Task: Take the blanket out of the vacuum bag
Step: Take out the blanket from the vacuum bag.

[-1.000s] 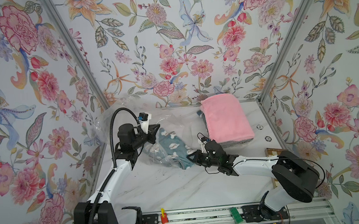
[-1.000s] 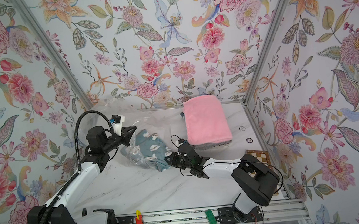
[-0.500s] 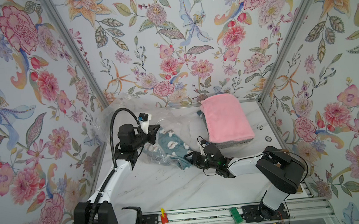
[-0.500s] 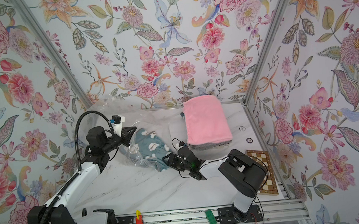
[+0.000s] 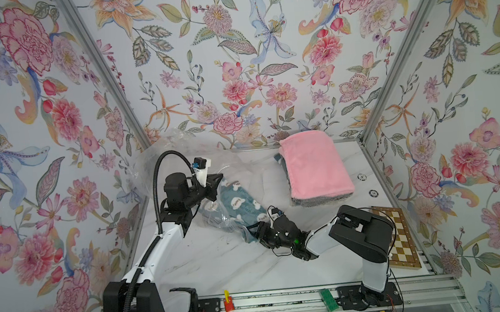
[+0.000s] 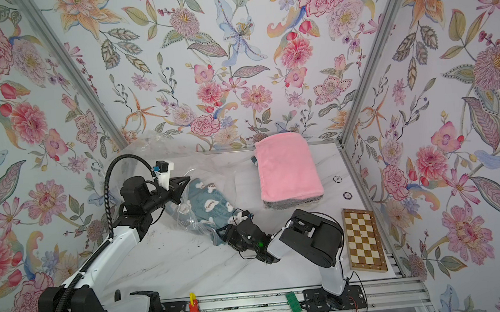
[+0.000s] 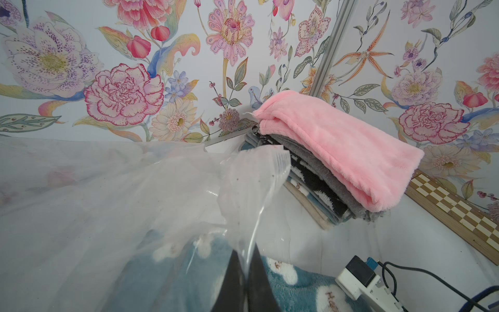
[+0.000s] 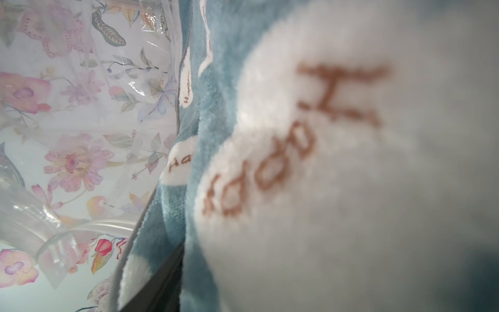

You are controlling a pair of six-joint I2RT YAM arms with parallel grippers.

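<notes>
Pinched shut, the left gripper (image 5: 218, 178) reaches in from the table's (image 5: 208, 259) left edge in both top views and holds up a fold of the vacuum bag (image 5: 154, 171). The bag lies crumpled over the far left part of the table, up against the back wall. A teal blanket (image 5: 242, 205) with white cloud patches lies slantwise near the table's middle, its far part under the clear plastic and its near end sticking out. The right gripper (image 5: 254, 232) lies low at that near end, touching the fleece; its jaws are apart. A stack of folded blankets (image 5: 316, 169), pink on top, sits in the far right corner. A chessboard (image 5: 399, 236) lies along the right edge.

From the left wrist, two dark fingers (image 7: 231, 286) meet with a sheet of bag plastic caught between them. The teal blanket shows through the plastic below, and the pink-topped stack stands beyond.

From the right wrist, blurred teal fleece fills most of the frame, very close, with a white patch lettered "Happy". Clear bag plastic hangs beside it. Only the edge of one dark finger (image 8: 162, 281) shows against the fabric.
</notes>
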